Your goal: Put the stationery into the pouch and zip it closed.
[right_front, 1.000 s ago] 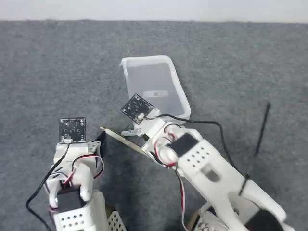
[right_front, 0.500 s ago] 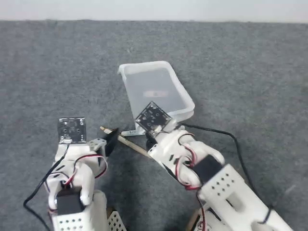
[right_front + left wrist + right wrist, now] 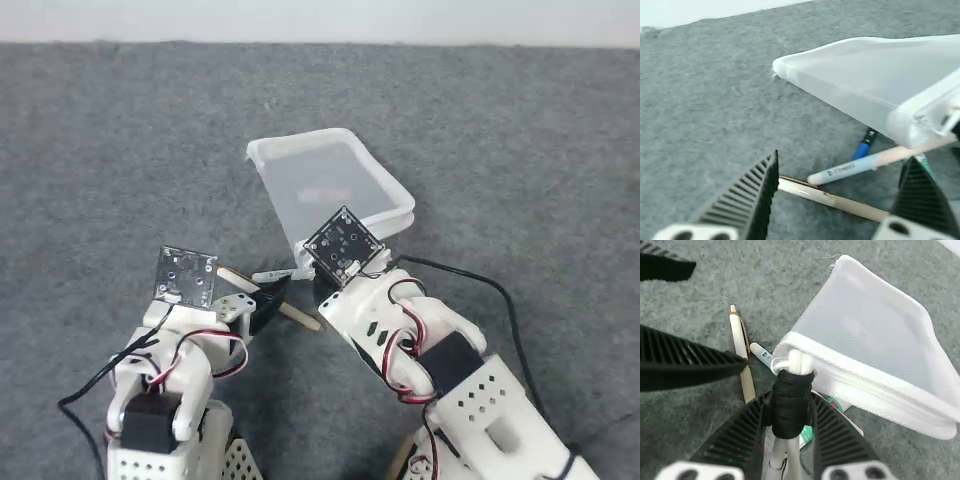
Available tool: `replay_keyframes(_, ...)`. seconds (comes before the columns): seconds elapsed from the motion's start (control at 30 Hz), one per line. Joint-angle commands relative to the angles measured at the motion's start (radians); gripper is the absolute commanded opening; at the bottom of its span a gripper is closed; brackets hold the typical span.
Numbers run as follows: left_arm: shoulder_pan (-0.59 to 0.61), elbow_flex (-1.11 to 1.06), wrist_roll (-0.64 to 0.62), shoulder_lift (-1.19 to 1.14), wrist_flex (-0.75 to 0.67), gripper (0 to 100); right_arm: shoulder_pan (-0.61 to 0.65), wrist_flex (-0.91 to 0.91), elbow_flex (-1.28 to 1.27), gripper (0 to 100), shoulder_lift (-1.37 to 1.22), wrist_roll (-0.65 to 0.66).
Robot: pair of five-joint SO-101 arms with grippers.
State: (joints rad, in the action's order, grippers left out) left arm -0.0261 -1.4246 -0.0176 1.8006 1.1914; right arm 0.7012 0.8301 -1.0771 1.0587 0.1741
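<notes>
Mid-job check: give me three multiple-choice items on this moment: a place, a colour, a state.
1. Where is the beige pen? A in the pouch; B on the mat; C in an end effector.
2. Pouch colour? A black; B red; C white.
3. The right end effector is: A shut on the pouch; B open; C shut on the pen.
1 B: it lies on the grey mat below the open left end effector. 2 C: its mesh is white. 3 A: its jaws clamp the pouch's zip end.
</notes>
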Motion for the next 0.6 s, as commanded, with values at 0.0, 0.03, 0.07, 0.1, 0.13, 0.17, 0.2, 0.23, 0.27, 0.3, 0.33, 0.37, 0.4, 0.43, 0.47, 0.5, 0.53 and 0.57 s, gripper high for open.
replay_keyframes(0.0, -0.032, -0.001, -0.06, 0.009, -0.086, 36, -0.008, -0.015, 0.006, 0.6, 0.047, -0.009)
replay_keyframes(0.03, -0.034, -0.021, -0.064, 0.009, -0.112, 36, -0.007, -0.013, 0.006, 0.6, 0.047, -0.009)
replay_keyframes(0.07, -0.031, -0.038, -0.064, 0.009, -0.138, 36, -0.007, -0.013, 0.006, 0.6, 0.047, -0.009)
replay_keyframes(0.1, -0.029, -0.051, -0.064, 0.009, -0.158, 36, -0.007, -0.013, 0.006, 0.6, 0.047, -0.009)
replay_keyframes(0.13, -0.029, -0.061, -0.064, 0.009, -0.172, 36, -0.007, -0.013, 0.006, 0.6, 0.045, -0.009)
replay_keyframes(0.17, -0.029, -0.067, -0.064, 0.009, -0.178, 36, -0.007, -0.015, 0.006, 0.6, 0.044, -0.009)
replay_keyframes(0.2, -0.034, -0.07, -0.064, 0.009, -0.181, 36, -0.002, -0.015, 0.006, 0.6, 0.042, -0.009)
replay_keyframes(0.23, -0.035, -0.07, -0.064, 0.009, -0.183, 36, 0.01, -0.013, 0.006, 0.6, 0.044, -0.009)
replay_keyframes(0.27, -0.035, -0.071, -0.064, 0.009, -0.183, 36, 0.021, -0.012, 0.005, 0.6, 0.044, -0.009)
replay_keyframes(0.3, -0.035, -0.071, -0.064, 0.009, -0.183, 36, 0.03, -0.012, 0.005, 0.6, 0.042, -0.009)
replay_keyframes(0.33, -0.035, -0.071, -0.064, 0.009, -0.183, 36, 0.041, -0.01, 0.005, 0.6, 0.042, -0.009)
replay_keyframes(0.37, -0.037, -0.071, -0.064, 0.009, -0.184, 36, 0.045, -0.01, 0.005, 0.6, 0.042, -0.009)
replay_keyframes(0.4, -0.037, -0.074, -0.064, 0.009, -0.184, 36, 0.047, -0.01, 0.005, 0.6, 0.042, -0.009)
replay_keyframes(0.43, -0.037, -0.081, -0.064, 0.009, -0.186, 36, 0.047, -0.01, 0.005, 0.6, 0.042, -0.011)
replay_keyframes(0.47, -0.037, -0.09, -0.064, 0.009, -0.199, 36, 0.047, -0.01, 0.005, 0.6, 0.042, -0.011)
replay_keyframes(0.5, -0.035, -0.105, -0.064, 0.009, -0.218, 36, 0.047, -0.01, 0.005, 0.6, 0.042, -0.011)
replay_keyframes(0.53, -0.034, -0.122, -0.064, 0.009, -0.242, 36, 0.047, -0.01, 0.005, 0.6, 0.042, -0.011)
replay_keyframes(0.57, -0.032, -0.139, -0.064, 0.009, -0.265, 36, 0.047, -0.01, 0.005, 0.6, 0.042, -0.011)
